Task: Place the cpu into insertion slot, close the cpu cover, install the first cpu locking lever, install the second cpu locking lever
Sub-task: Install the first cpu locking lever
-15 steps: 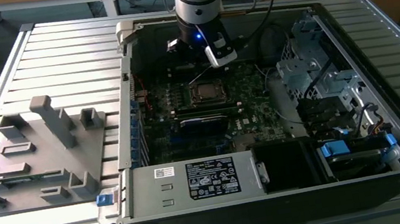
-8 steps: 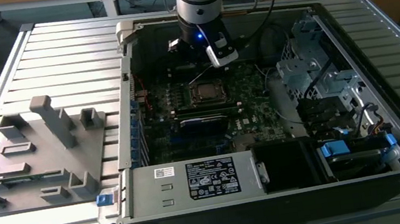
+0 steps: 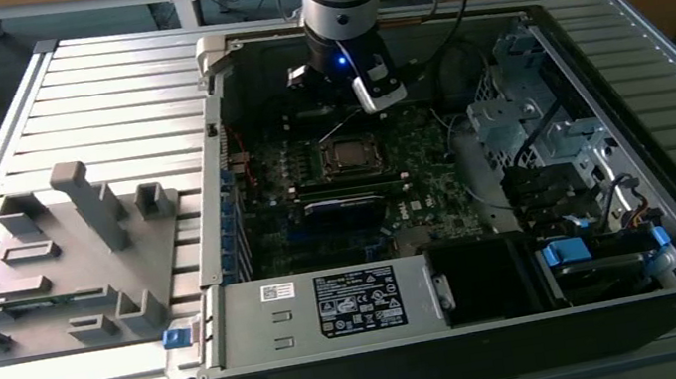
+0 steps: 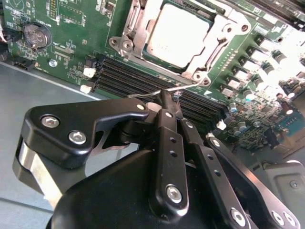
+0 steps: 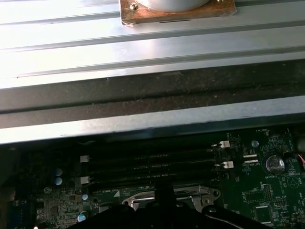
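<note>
The cpu [image 4: 178, 33], a silver-grey square, lies in the insertion slot [image 3: 347, 155] on the green motherboard [image 4: 71, 43]. The cpu cover [image 4: 212, 50], a silvery frame, lies flat around it. One thin wire locking lever [image 4: 143, 94] runs along the socket's edge beside the memory slots and stands slightly raised. My gripper [image 4: 171, 95] is shut on this lever near its free end. In the exterior view the gripper [image 3: 351, 112] hangs inside the case just behind the socket, with the lever [image 3: 339, 129] slanting up to it. In the first wrist view its tips [image 5: 164, 193] sit by the socket frame.
The open computer case [image 3: 470, 351] lies on a slatted metal table [image 3: 97, 105]. Long black memory slots [image 4: 143, 78] lie right beside the socket. A power supply [image 3: 328, 307] and drive cage [image 3: 527, 111] crowd the case. A grey fixture block [image 3: 67, 260] stands at the exterior view's left.
</note>
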`<move>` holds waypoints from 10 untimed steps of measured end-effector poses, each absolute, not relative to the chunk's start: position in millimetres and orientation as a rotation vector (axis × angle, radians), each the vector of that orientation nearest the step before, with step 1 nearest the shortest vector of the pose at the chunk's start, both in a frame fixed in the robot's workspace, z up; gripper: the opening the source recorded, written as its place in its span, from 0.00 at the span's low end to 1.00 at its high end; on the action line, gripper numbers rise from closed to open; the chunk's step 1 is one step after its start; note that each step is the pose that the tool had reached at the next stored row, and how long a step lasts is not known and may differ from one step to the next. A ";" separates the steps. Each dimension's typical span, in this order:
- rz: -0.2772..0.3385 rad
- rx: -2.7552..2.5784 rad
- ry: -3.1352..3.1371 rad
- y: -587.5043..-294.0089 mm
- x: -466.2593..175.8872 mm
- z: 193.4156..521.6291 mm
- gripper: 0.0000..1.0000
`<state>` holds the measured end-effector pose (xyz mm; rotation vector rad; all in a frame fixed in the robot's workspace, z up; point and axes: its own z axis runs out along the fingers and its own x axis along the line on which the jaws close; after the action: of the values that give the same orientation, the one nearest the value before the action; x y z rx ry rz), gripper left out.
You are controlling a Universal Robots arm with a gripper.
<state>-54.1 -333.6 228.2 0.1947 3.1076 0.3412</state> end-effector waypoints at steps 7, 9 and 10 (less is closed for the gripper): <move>0.341 0.195 3.108 -333.1 -50.6 228.0 0.10; 0.341 0.195 3.108 -333.0 -49.5 228.0 0.10; 0.341 0.195 3.108 -332.9 -49.0 228.0 0.10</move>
<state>-49.0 -332.9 228.0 0.1947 3.1077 0.3411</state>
